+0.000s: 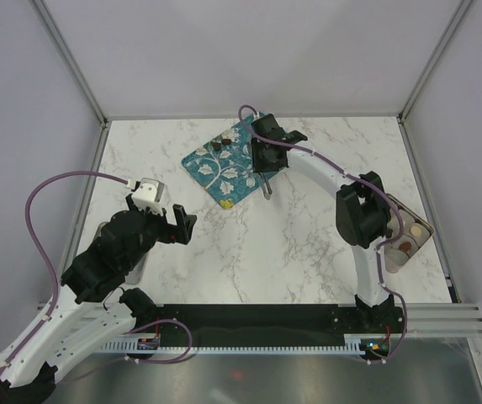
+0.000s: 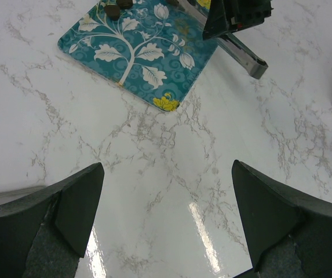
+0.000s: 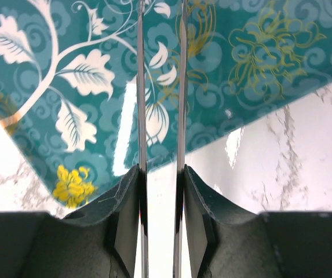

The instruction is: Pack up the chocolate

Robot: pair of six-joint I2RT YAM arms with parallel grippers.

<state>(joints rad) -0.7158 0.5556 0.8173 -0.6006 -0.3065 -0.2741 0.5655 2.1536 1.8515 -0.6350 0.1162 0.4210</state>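
R jaws pinch tongs over teal tray w/ chocolate.

Robotics lab cell: two cabled arms are sitting bolted to a rail at a marble-look desk's edge, while plain white panels and aluminium posts are enclosing it.

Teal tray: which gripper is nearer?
Right. The right gripper is over the teal tray, at its right edge, jaws clamped on tongs; the left gripper, jaws open, sits clear of it to the near left.
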